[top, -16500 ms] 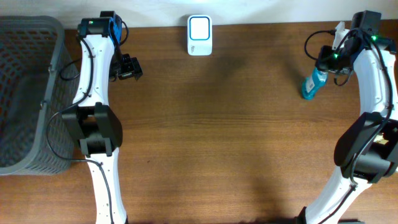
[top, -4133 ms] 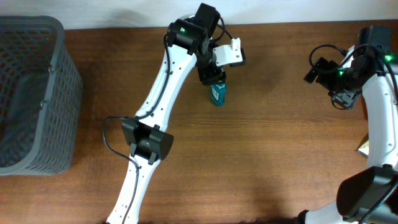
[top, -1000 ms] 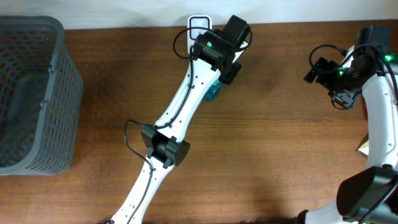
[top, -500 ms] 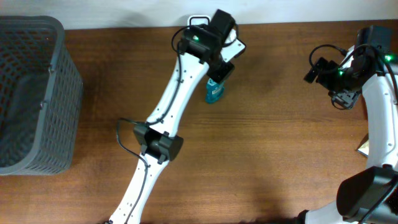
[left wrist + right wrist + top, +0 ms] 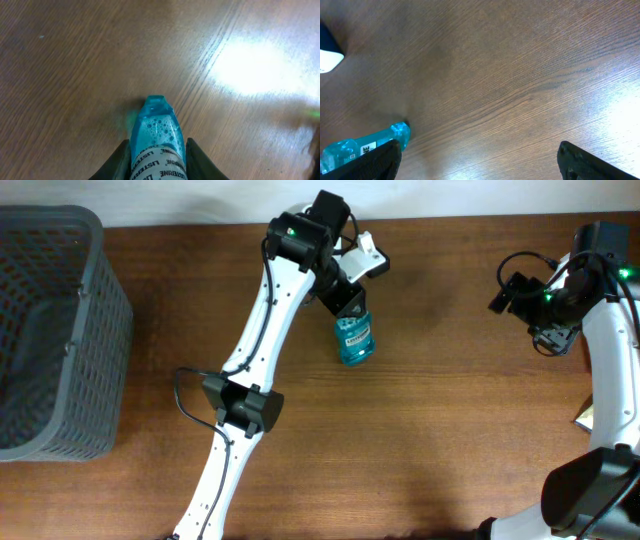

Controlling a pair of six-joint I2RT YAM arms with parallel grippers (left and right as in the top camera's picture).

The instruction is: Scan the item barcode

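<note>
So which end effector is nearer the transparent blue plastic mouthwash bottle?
Left. The left end effector is clamped on the transparent blue plastic mouthwash bottle, one finger either side. The right end effector hangs open, well off to the bottle's right.

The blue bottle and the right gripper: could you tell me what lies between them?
Nothing: the overhead view shows only bare wooden table between the blue bottle and the right gripper.

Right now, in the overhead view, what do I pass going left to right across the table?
basket → bottle → right arm
</note>
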